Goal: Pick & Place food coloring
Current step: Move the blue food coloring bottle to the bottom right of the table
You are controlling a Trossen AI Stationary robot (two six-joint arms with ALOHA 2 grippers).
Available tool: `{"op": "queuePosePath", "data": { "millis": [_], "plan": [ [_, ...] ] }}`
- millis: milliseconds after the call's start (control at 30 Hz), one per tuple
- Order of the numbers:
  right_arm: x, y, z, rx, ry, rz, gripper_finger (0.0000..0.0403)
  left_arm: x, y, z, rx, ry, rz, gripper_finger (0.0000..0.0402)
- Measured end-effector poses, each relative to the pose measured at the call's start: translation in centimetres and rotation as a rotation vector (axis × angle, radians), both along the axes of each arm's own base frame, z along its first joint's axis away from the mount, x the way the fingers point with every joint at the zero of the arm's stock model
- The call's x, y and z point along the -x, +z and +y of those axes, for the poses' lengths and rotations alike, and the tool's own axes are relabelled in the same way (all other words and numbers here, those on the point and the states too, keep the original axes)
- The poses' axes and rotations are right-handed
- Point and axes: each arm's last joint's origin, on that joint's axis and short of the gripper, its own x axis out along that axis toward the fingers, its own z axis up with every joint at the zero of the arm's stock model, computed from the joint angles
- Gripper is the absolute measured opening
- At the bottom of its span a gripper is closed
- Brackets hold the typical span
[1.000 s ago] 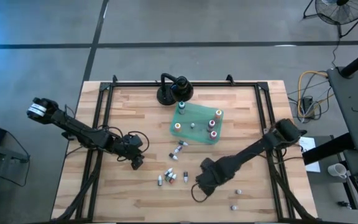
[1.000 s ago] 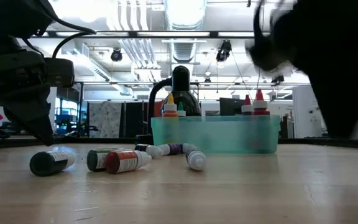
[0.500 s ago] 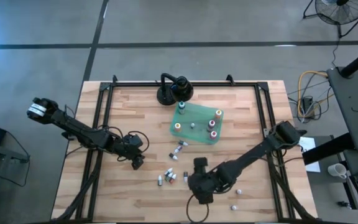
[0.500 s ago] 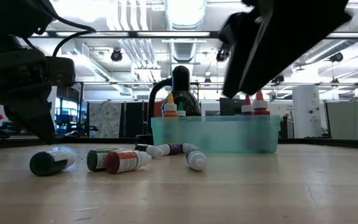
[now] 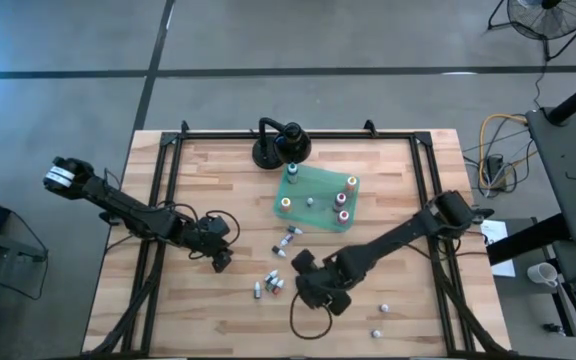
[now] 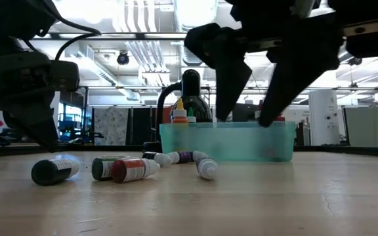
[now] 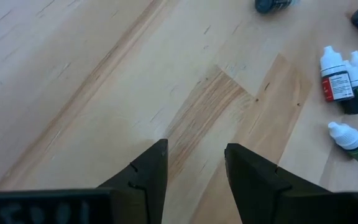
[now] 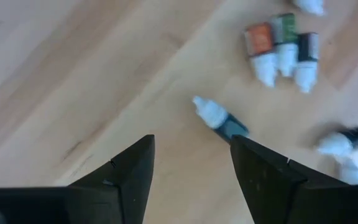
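Several food coloring bottles lie on their sides on the wooden table: a cluster (image 5: 271, 286) (image 8: 278, 46), three more (image 5: 286, 240) nearer the green tray, and two (image 5: 379, 320) at the near right. One bottle with a white cap and dark label (image 8: 219, 121) lies just beyond my right gripper (image 8: 191, 140) (image 5: 306, 278), which hangs open above the table, pointing steeply down and touching nothing. My left gripper (image 5: 220, 263) (image 7: 194, 146) waits open over bare wood left of the cluster. Several bottles stand upright in the green tray (image 5: 316, 200) (image 6: 227, 141).
A black round-based stand (image 5: 278, 145) sits at the far edge behind the tray. Black rails (image 5: 158, 200) run along the table's left, right and far sides. Bare wood lies at the near left and the far right.
My right gripper has travelled toward the table's left edge, closer to the cluster of lying bottles, and has rolled about its own axis by about a quarter turn; in the low view both fingers now show side by side. No bottle has moved.
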Motion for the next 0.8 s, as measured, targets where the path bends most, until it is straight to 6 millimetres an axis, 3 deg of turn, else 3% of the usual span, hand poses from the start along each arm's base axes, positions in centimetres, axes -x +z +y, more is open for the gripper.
{"op": "queuePosePath", "data": {
  "millis": [500, 667, 800],
  "plan": [
    [-2.0, 0.4, -1.9, -0.005, 0.068, -0.127, 0.0203, 0.0, 0.0, -0.2, 0.110, 0.056, 0.017, 0.0133],
    [-2.0, 0.0, -1.9, 0.090, 0.261, -0.141, 0.0203, 0.1, 0.0, -0.3, 0.191, 0.079, 0.037, 0.0133],
    [-2.2, 0.0, -2.8, 0.101, 0.290, -0.136, 0.0203, 0.1, 0.0, -0.3, 0.255, 0.159, 0.045, 0.0133]
  ]
}}
